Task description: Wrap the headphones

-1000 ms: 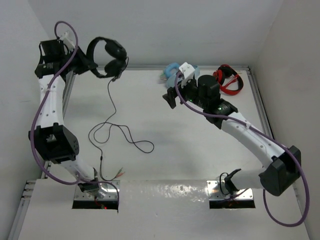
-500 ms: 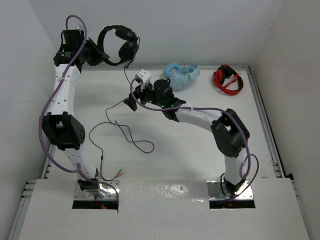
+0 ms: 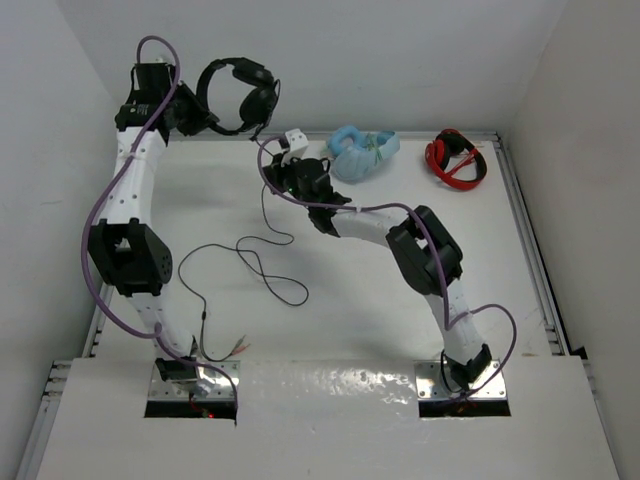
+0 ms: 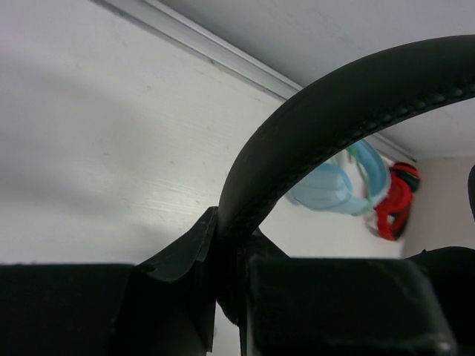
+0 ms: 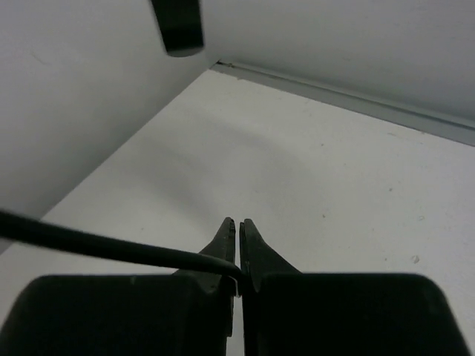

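White walls close round a pale table (image 3: 330, 320), and both arms reach toward its far side. In the right wrist view, the right gripper (image 5: 238, 226) has its 2 fingers pressed together with the thin black cable (image 5: 111, 246) pinched between their tips. The cable leaves toward the left edge of that frame. In the left wrist view, the left gripper (image 4: 230, 259) is clamped shut on the padded headband, which arches away to the upper right.

From overhead, the headphones (image 3: 240, 95) hang in the air at the upper left, above the table's far edge, with both earcups on the side away from the left arm. The cable drops from them to the right gripper just below. It then trails on in loose loops across the left middle of the table and ends at the coloured plugs (image 3: 235, 348) near the left arm's base. Along the far edge at the upper right lie light-blue headphones (image 3: 362, 153) and a red-and-black pair (image 3: 455, 158), well apart from the work.

I take this to be the start of the winding. The cable is gripped close under the earcups and, as far as I can see, none is wound yet.

The next move probably calls for the right arm to carry its pinched length round the headset while the left arm holds steady. The pull should stay gentle so the loops feed off the table without snagging.
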Controlling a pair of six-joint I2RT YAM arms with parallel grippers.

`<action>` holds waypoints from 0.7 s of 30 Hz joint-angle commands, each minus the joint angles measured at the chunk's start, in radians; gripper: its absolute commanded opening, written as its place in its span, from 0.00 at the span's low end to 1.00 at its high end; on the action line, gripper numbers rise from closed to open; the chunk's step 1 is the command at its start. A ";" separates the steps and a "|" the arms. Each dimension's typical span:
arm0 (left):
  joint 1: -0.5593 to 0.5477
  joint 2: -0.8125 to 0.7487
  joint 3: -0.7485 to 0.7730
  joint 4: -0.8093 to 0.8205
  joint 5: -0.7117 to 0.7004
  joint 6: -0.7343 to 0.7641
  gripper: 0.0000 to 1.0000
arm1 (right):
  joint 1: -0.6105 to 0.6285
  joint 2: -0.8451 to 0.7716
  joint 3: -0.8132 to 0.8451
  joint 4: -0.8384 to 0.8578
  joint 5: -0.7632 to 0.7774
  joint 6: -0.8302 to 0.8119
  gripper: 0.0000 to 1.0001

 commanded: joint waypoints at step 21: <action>-0.272 0.034 -0.099 0.027 -0.322 1.090 0.00 | -0.019 -0.340 0.459 -1.122 0.224 -0.682 0.00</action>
